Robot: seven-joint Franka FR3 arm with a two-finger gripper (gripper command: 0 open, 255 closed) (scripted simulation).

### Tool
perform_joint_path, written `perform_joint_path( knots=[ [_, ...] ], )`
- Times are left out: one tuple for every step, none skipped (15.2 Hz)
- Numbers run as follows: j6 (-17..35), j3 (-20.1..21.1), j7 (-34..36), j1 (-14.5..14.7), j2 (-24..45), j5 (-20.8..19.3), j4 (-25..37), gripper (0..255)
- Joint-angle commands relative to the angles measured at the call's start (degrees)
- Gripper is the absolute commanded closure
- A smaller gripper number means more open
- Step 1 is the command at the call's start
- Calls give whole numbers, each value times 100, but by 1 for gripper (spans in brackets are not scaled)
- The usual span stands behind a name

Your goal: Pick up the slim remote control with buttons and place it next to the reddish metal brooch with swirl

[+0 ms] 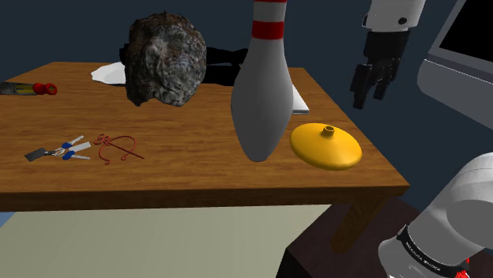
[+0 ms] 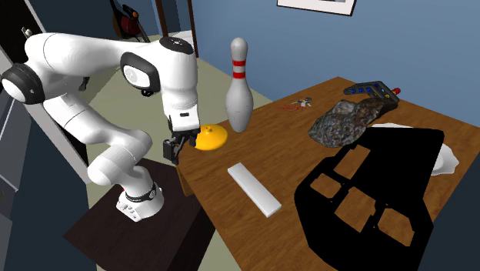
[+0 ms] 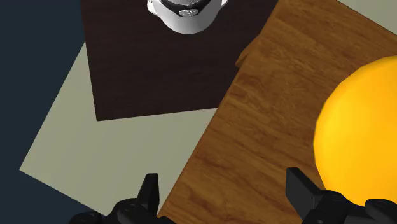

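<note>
The slim remote control (image 2: 254, 189) is a plain white bar lying flat on the wooden table (image 2: 323, 165), near its edge. In the shoulder view a sliver of the remote (image 1: 300, 101) shows behind the bowling pin. The reddish swirl brooch (image 1: 117, 148) lies toward the shoulder view's left, beside a bunch of keys (image 1: 59, 150); the brooch (image 2: 288, 105) is small and far from the remote. My black gripper (image 2: 175, 146) hangs open and empty over the table's edge, beside a yellow disc (image 2: 209, 137). In the wrist view the gripper (image 3: 229, 194) straddles that edge, fingers wide apart.
A white bowling pin (image 1: 261, 87) with red stripes stands between the gripper and the brooch. A dark rock (image 1: 166, 59) sits behind it. The yellow disc (image 3: 359, 127) lies close to one finger. A flat black shape (image 2: 369, 192) covers the table beyond the remote. The dark stand (image 3: 153, 57) is below.
</note>
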Motion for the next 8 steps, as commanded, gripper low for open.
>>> perform_joint_path(
  knots=[
    [0,0,0,0,0,0,0,0],
    [160,43,117,-32,186,29,69,0],
    [314,86,234,-65,373,54,145,0],
    [463,127,349,-98,563,75,229,0],
    [607,165,464,-131,754,91,320,0],
    [744,202,579,-164,946,103,418,0],
    [876,237,694,-198,1139,111,524,0],
    [1001,270,808,-231,1333,114,636,0]
  ],
)
